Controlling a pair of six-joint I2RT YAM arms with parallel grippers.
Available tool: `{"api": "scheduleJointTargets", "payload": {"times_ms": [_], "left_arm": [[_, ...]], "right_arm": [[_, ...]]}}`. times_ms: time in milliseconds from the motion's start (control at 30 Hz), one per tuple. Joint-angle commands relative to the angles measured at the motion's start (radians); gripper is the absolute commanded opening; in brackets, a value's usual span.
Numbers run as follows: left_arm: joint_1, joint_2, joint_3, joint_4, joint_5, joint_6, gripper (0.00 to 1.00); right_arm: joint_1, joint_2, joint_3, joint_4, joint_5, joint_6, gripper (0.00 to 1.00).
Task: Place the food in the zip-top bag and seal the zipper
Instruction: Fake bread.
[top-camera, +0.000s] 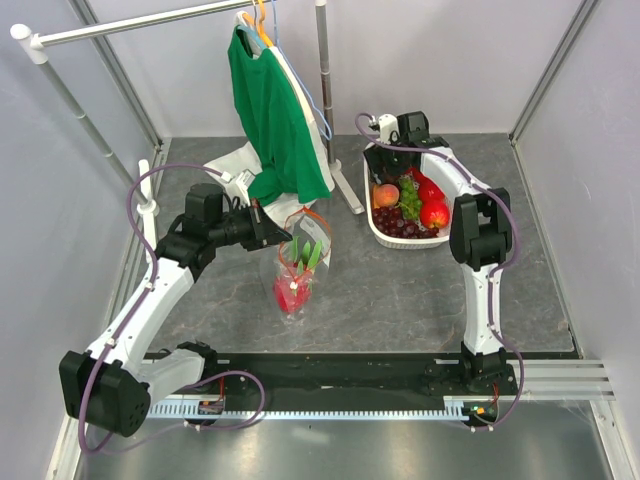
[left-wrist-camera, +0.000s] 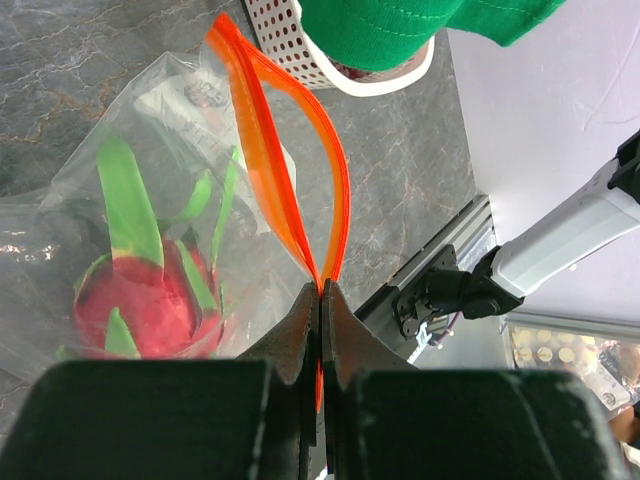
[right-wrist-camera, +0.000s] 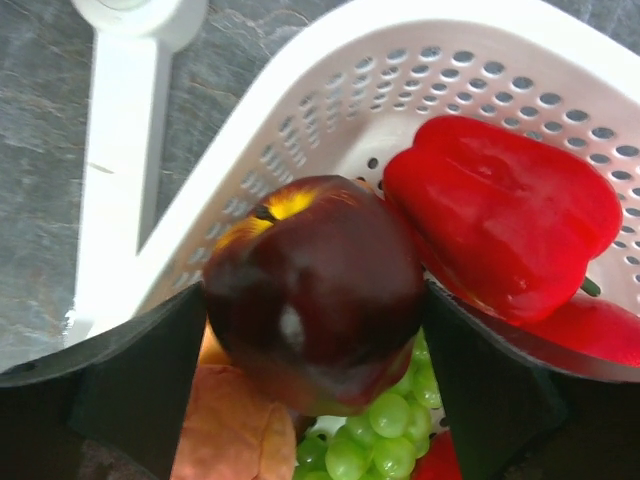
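You're pinching the floppy zip-top bag by its slick zipper with the left gripper clamped tight, while the right gripper is closing on the firm, smooth apple across its middle.

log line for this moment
left gripper: shut on zipper | dragon fruit: inside bag | right gripper: closing on apple, at basket

Green shirt — white lattice basket

Top cam high behind bases, facing down on counter. Wrist cams close: left on zip-top bag, right into basket; top shares both.
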Motion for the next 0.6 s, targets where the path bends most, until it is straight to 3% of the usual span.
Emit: {"api": "scheduleJointTargets", "payload": {"times_ms": [0, 133, 367, 567], "left_arm": [[-0.005, 0.004, 0.003, 0.018, 0.013, 0.031, 0.02], [-0.005, 0.006, 0.0, 0.017, 0.014, 0.032, 0.02], [-0.005, -0.007, -0.002, 0.015, 0.017, 0.022, 0.02], [-0.003, -0.011, 0.001, -0.001, 0.02, 0.008, 0.02]], "right_arm": [[-0.002, -0.011, -0.012, 0.043, 0.02, -0.032, 0.88], [-0.028, -0.064, -0.019, 0.042, 0.033, 0.012, 0.71], [-0.076, -0.276, -0.071, -0.007, -0.11, 0.081, 0.63], [-0.079, -0.5, -0.213, -0.112, -0.343, 0.191, 0.59]]}}
